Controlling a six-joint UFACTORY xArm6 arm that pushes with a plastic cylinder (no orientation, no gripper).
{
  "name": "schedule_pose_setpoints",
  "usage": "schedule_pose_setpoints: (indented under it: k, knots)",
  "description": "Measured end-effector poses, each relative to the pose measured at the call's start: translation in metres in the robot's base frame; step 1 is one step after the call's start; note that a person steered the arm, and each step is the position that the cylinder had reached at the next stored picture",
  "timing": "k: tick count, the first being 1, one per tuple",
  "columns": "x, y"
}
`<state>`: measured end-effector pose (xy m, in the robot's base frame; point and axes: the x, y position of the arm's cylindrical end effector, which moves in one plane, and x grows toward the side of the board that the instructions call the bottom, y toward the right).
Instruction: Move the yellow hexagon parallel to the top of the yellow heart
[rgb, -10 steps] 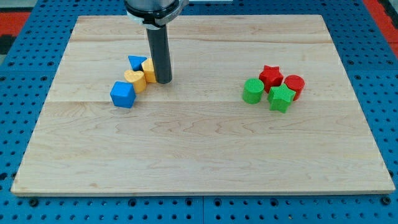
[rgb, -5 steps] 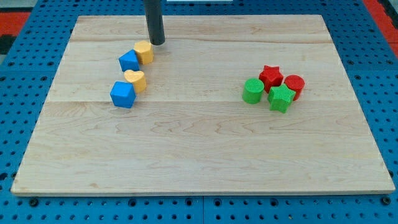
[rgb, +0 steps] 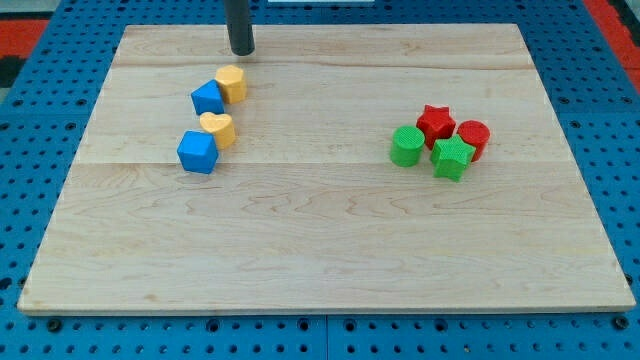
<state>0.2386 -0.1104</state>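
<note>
My tip (rgb: 241, 51) above faceted yellow hexagon (rgb: 232, 82).

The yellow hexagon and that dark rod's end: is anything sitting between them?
Nothing. In the camera view, only bare wood separates my tip from the yellow hexagon just below it.

A pale wooden board (rgb: 320, 230) carries two clusters. Toward the view's left: a yellow hexagon block (rgb: 231, 83) touching a blue triangular block (rgb: 207, 98), then a yellow heart block (rgb: 217, 129) touching a blue cube (rgb: 197, 152). Toward the view's right: a red star block (rgb: 435, 122), red cylinder (rgb: 473, 138), green cylinder (rgb: 406, 146), green star block (rgb: 452, 157), all bunched together.
</note>
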Motion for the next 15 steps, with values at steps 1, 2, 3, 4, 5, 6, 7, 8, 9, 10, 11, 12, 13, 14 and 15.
schedule_pose_setpoints:
  k: [1, 2, 3, 4, 5, 6, 7, 8, 9, 10, 11, 12, 13, 14, 15]
  knots:
    - [-0.005, -0.003]
    - [0.001, -0.003]
    - [0.022, -0.003]
    - [0.064, -0.007]
    - [0.068, -0.037]
    - [0.068, -0.035]
    - [0.103, -0.041]
    - [0.147, -0.033]
    - [0.158, -0.007]
    - [0.155, -0.020]
    - [0.145, 0.019]
    - [0.147, 0.022]
    - [0.115, 0.047]
    - [0.085, 0.075]
    - [0.051, 0.100]
